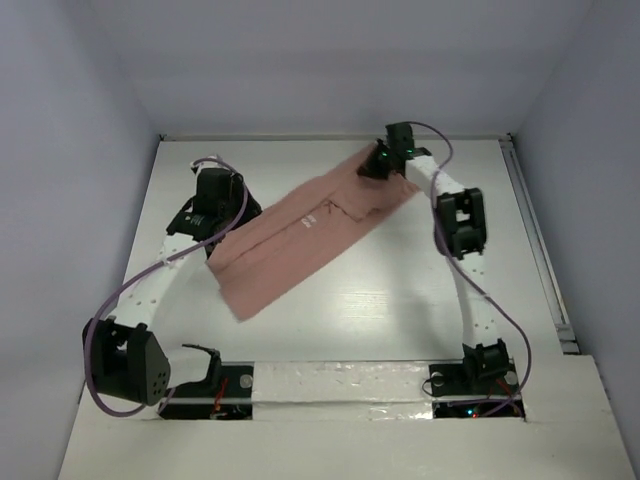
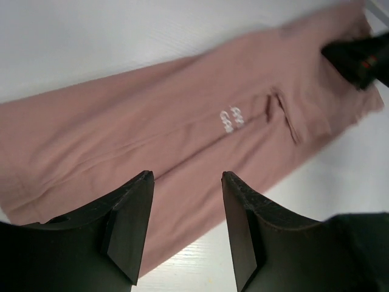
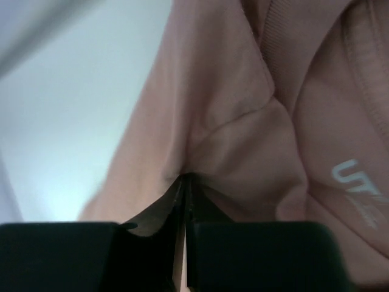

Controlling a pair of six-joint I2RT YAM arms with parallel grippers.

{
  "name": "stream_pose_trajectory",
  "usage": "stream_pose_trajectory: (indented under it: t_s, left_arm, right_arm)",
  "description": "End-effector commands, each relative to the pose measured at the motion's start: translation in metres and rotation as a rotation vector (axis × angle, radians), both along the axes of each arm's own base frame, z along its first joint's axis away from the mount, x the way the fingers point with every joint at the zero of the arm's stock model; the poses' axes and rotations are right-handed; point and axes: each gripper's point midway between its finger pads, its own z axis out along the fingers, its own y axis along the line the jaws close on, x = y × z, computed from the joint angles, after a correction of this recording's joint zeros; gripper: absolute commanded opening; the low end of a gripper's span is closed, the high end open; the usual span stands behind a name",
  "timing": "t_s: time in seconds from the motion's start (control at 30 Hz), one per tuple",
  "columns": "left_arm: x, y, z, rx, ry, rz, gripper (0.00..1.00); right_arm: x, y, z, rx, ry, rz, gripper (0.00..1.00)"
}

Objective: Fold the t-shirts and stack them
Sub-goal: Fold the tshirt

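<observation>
- From above, the pink t-shirt (image 1: 300, 240) lies flat and slanted across the table (image 1: 400, 310). A pull from one end only could make it bunch up.
- The left gripper (image 2: 187, 225) hangs over the cloth with its fingers wide apart, holding nothing. That end may drag.
- The right gripper (image 3: 185, 204) is pinched tight on a small fold. The cloth might slip out.

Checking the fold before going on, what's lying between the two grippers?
The pink t-shirt, laid out as a long strip, spans the stretch from the open left gripper to the right gripper pinching its far end; the top view shows it.
</observation>
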Motion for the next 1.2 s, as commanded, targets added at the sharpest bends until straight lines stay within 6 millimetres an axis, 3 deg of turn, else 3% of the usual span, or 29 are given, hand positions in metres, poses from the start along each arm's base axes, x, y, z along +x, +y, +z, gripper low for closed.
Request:
stream_pose_trajectory:
  t_s: [0.0, 0.03, 0.07, 0.1, 0.13, 0.17, 0.2, 0.23, 0.27, 0.3, 0.33, 0.37, 0.4, 0.43, 0.47, 0.5, 0.53, 0.57, 0.6, 0.67, 0.7, 0.77, 0.8, 0.9, 0.97, 1.03, 1.07, 1.13, 1.17]
  left_arm:
    - [-0.007, 0.004, 0.033, 0.011, -0.040, 0.022, 0.46]
    - [-0.009, 0.005, 0.042, 0.018, -0.057, 0.016, 0.46]
    - [-0.012, 0.008, 0.043, 0.030, -0.050, 0.016, 0.46]
    - [-0.012, 0.009, 0.046, 0.041, -0.054, 0.017, 0.46]
    - [-0.012, 0.010, 0.053, 0.044, -0.071, 0.014, 0.46]
    - [-0.012, 0.010, 0.056, 0.053, -0.077, 0.006, 0.46]
    - [-0.012, 0.010, 0.059, 0.054, -0.083, -0.001, 0.46]
    - [-0.010, 0.009, 0.064, 0.053, -0.094, -0.007, 0.46]
    - [-0.008, 0.007, 0.067, 0.050, -0.109, -0.016, 0.46]
    - [-0.007, 0.004, 0.070, 0.041, -0.117, -0.028, 0.46]
    - [-0.004, 0.003, 0.073, 0.042, -0.126, -0.031, 0.46]
    - [-0.002, 0.003, 0.076, 0.044, -0.134, -0.034, 0.46]
    - [-0.001, 0.003, 0.079, 0.053, -0.145, -0.041, 0.46]
    - [0.002, 0.002, 0.084, 0.052, -0.157, -0.045, 0.44]
    - [0.003, 0.001, 0.086, 0.056, -0.164, -0.052, 0.41]
    - [0.004, 0.000, 0.090, 0.058, -0.173, -0.062, 0.24]
    - [0.006, -0.001, 0.097, 0.064, -0.187, -0.078, 0.05]
    - [0.007, -0.001, 0.099, 0.070, -0.193, -0.082, 0.05]
    - [0.007, -0.001, 0.103, 0.072, -0.199, -0.087, 0.00]
    - [0.010, -0.002, 0.114, 0.078, -0.220, -0.094, 0.00]
    - [0.010, -0.002, 0.117, 0.076, -0.227, -0.094, 0.00]
    - [0.012, -0.003, 0.122, 0.071, -0.242, -0.097, 0.00]
    - [0.012, -0.004, 0.121, 0.067, -0.239, -0.101, 0.00]
    - [0.012, -0.008, 0.117, 0.055, -0.228, -0.112, 0.00]
    - [0.010, -0.008, 0.111, 0.050, -0.214, -0.116, 0.00]
    - [0.006, -0.010, 0.107, 0.043, -0.208, -0.124, 0.00]
    - [0.004, -0.010, 0.106, 0.040, -0.206, -0.126, 0.00]
    - [0.001, -0.009, 0.099, 0.044, -0.191, -0.125, 0.00]
    - [0.000, -0.009, 0.097, 0.046, -0.187, -0.126, 0.00]
  right_arm:
    - [0.039, 0.091, 0.041, 0.224, -0.096, 0.097, 0.11]
    - [0.047, 0.100, 0.072, 0.304, -0.161, 0.103, 0.21]
    - [0.045, 0.117, 0.091, 0.385, -0.205, 0.156, 0.46]
    - [0.038, 0.117, 0.149, 0.423, -0.276, 0.172, 0.59]
    - [0.032, 0.114, 0.170, 0.414, -0.322, 0.188, 0.70]
    - [0.033, 0.107, 0.204, 0.404, -0.452, 0.172, 0.79]
    - [0.017, 0.097, 0.165, 0.339, -0.388, 0.162, 0.99]
    - [-0.002, 0.089, 0.228, 0.336, -0.489, 0.177, 1.00]
    - [-0.013, 0.084, 0.239, 0.311, -0.506, 0.188, 1.00]
    - [-0.030, 0.085, 0.224, 0.265, -0.478, 0.222, 1.00]
    - [-0.056, 0.083, 0.260, 0.272, -0.530, 0.244, 0.99]
    - [-0.074, 0.086, 0.257, 0.267, -0.522, 0.268, 0.93]
    - [-0.094, 0.088, 0.247, 0.256, -0.499, 0.284, 0.58]
    - [-0.132, 0.098, 0.189, 0.231, -0.361, 0.316, 0.18]
    - [-0.159, 0.098, 0.201, 0.233, -0.382, 0.331, 0.00]
    - [-0.180, 0.100, 0.186, 0.226, -0.358, 0.337, 0.00]
    - [-0.224, 0.104, 0.149, 0.223, -0.275, 0.341, 0.00]
    - [-0.244, 0.105, 0.117, 0.195, -0.210, 0.356, 0.00]
    - [-0.263, 0.104, 0.113, 0.211, -0.172, 0.334, 0.19]
    - [-0.303, 0.103, 0.068, 0.182, -0.066, 0.329, 0.46]
    - [-0.313, 0.106, 0.058, 0.202, -0.014, 0.311, 0.58]
    - [-0.326, 0.116, 0.040, 0.184, 0.039, 0.317, 0.60]
    - [-0.329, 0.118, 0.022, 0.160, 0.084, 0.306, 0.60]
    - [-0.322, 0.130, 0.009, 0.168, 0.108, 0.268, 0.59]
    - [-0.318, 0.134, -0.015, 0.130, 0.145, 0.235, 0.59]
    - [-0.313, 0.145, -0.019, 0.138, 0.156, 0.222, 0.56]
    - [-0.311, 0.147, -0.032, 0.131, 0.177, 0.215, 0.53]
    - [-0.302, 0.155, -0.037, 0.139, 0.192, 0.192, 0.42]
    - [-0.302, 0.155, -0.052, 0.126, 0.221, 0.183, 0.38]
